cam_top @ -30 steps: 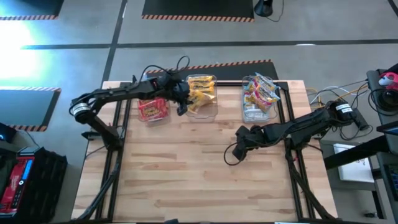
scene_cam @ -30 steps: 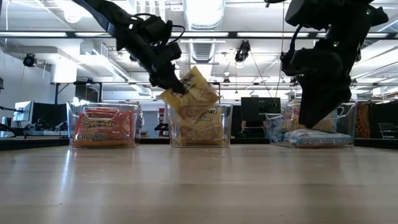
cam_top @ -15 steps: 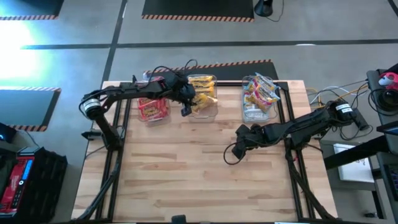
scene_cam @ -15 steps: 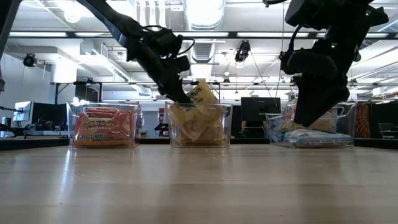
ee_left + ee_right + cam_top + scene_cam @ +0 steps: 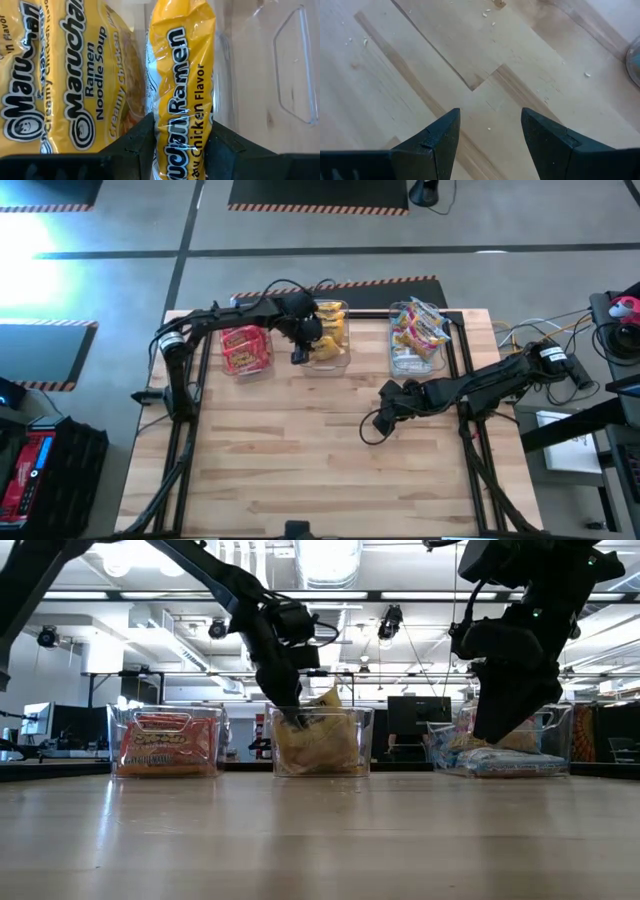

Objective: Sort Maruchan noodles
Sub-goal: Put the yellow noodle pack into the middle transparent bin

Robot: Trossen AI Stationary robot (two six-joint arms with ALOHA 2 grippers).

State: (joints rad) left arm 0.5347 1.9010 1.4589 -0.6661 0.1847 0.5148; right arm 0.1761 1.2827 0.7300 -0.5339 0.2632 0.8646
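Along the table's far edge three clear bins (image 5: 418, 358) are ranged; inside the middle bin (image 5: 318, 741) a yellow noodle packet (image 5: 182, 95) is pinched by the left gripper (image 5: 300, 352); red packets (image 5: 244, 350) fill the left bin; the near planks (image 5: 330, 460) are left bare; the right gripper (image 5: 490, 137) is held spread and empty above them.

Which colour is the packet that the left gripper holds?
Yellow, with black lettering; the left wrist view shows the packet best, clamped in the left gripper.

Three bins are set in a row along the table's (image 5: 330, 450) twelve o'clock edge: left bin (image 5: 245, 352) at eleven, middle bin (image 5: 328, 340) at twelve, right bin (image 5: 415, 338) at one. Maruchan packets (image 5: 412, 330) are held in the middle one.
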